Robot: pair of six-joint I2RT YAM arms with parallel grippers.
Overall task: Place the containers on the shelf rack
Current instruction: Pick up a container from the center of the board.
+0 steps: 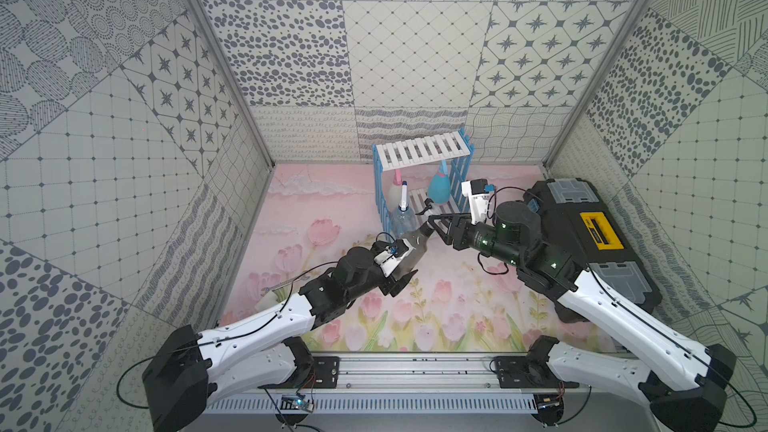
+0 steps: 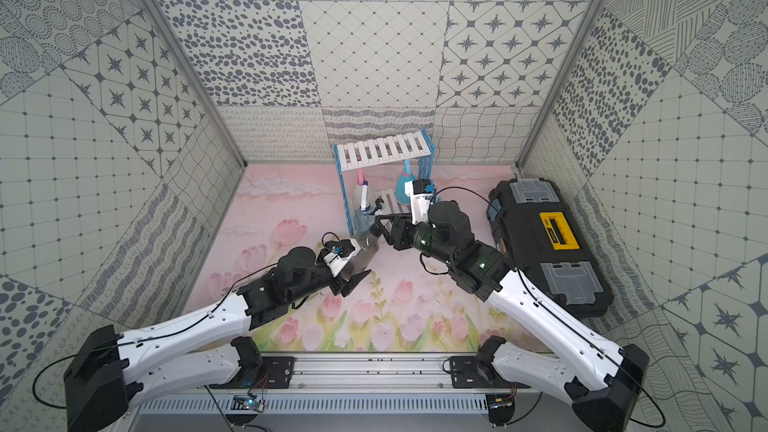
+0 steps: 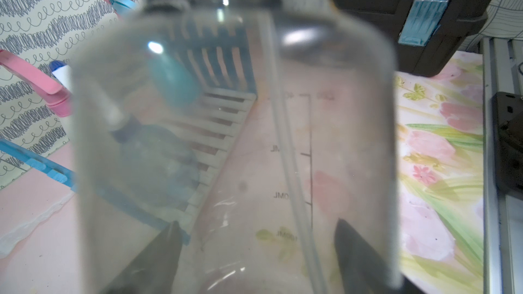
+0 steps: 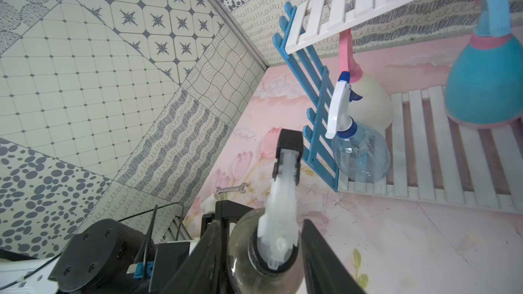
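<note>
The smoky dark-grey bottle [image 1: 415,243] [image 2: 368,243] hangs tilted above the mat, in front of the shelf rack [image 1: 422,151] [image 2: 382,149]. My left gripper [image 1: 409,257] [image 3: 257,226] is shut on its wide body [image 3: 240,137]. My right gripper [image 1: 431,224] [image 4: 260,223] has a finger on each side of its neck [image 4: 266,264], closing on it. On the rack's lower board stand the light-blue bottle [image 1: 440,189] [image 4: 486,86], the milky white bottle with pink trigger [image 1: 395,193] [image 4: 370,100] and the clear bluish bottle [image 1: 402,220] [image 4: 362,154]. The top board is bare.
A big black toolbox [image 1: 582,243] [image 2: 544,243] with a yellow handle lies along the right wall. A small wrench [image 1: 286,282] [image 4: 230,188] lies on the flowered mat near the left wall. The rack stands a little in front of the back wall.
</note>
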